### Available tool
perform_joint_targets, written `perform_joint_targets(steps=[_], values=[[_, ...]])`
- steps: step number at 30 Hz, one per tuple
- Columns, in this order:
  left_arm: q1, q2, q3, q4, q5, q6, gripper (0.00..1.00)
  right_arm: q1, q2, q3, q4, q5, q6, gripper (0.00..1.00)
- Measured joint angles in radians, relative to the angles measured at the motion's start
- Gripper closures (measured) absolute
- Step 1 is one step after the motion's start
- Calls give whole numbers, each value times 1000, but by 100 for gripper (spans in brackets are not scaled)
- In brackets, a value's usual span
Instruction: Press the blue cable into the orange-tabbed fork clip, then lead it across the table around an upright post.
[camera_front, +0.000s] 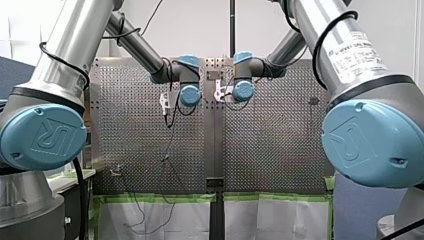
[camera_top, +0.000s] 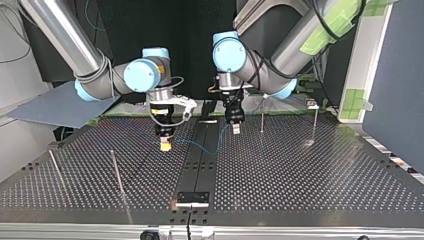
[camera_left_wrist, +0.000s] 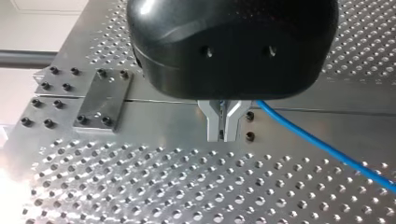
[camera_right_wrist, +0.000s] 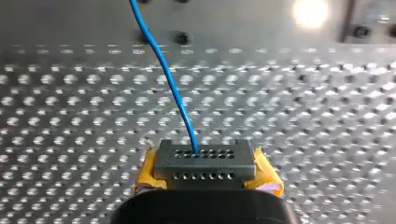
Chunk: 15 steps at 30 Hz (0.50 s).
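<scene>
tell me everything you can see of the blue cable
The blue cable is thin, smooth and flexible, plastic-looking. One end runs into a grey perforated block between the yellow pads of my right gripper; further along it comes out beside the closed metal fingers of my left gripper. Between them it sags in a slack curve low over the perforated table, crossing its middle strip. No post touches it.

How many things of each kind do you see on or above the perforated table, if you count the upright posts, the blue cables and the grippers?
Upright posts: 4
Blue cable: 1
Grippers: 2, my left gripper and my right gripper
Total: 7
</scene>
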Motion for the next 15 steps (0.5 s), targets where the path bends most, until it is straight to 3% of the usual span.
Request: perform_joint_targets(steps=[15], values=[[-5,7,87,-72,11,3,100,1,-79,0,1,1,-4,100]])
